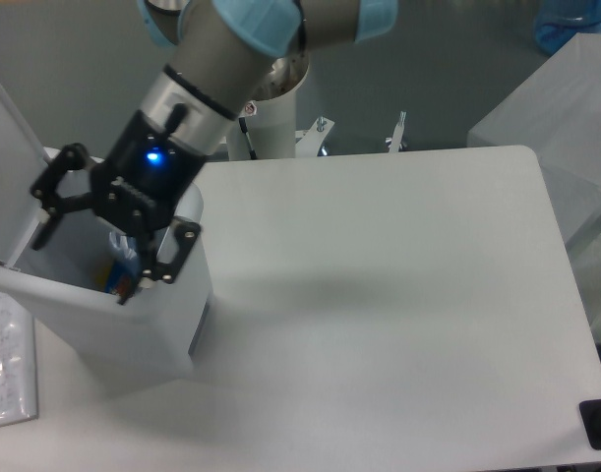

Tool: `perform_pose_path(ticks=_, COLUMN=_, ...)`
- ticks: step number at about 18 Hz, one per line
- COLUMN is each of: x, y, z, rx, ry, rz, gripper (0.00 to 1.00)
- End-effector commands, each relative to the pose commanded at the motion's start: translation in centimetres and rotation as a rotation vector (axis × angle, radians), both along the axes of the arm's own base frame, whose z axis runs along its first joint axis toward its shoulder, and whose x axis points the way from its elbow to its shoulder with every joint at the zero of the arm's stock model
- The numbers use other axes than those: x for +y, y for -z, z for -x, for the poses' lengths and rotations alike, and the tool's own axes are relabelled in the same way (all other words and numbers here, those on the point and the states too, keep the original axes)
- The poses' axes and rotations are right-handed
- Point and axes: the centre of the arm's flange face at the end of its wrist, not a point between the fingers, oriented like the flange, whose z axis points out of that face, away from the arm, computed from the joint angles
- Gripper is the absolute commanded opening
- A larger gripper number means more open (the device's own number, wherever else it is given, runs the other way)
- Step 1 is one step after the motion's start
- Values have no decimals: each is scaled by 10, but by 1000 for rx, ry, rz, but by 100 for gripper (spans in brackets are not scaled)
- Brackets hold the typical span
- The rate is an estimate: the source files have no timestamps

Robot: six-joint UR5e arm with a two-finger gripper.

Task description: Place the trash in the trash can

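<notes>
Hand (84,258), fingers spread and empty, over white trash can (133,324); lettering unreadable.

White table (398,295) with rounded corners carries everything here. My trash can (133,320) sits on it at the left edge, a white rectangular bin, lid (10,167) hinged up and leaning back to the left, grey panel (199,329) on the right-hand rim. Just beside the bin's base, at the far left edge of view, lies a crumpled clear plastic bag (7,359), flat on the table and partly cut off by the frame. A small dark object (599,425) shows at the table's lower right corner, cropped; can't tell what it is or whether it rests on the top.
</notes>
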Motion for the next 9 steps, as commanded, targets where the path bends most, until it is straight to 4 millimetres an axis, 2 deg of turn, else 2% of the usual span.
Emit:
perform_pose_path(ticks=3, x=-27, y=8, z=50, rx=21, ry=-68, rz=5, gripper=100)
perform_pose_path(ticks=7, x=-67, y=41, z=129, rx=69, ry=-131, rz=27, gripper=100)
perform_pose_path(ticks=9, x=-81, y=61, z=160, rx=103, ry=-150, rz=57, gripper=100)
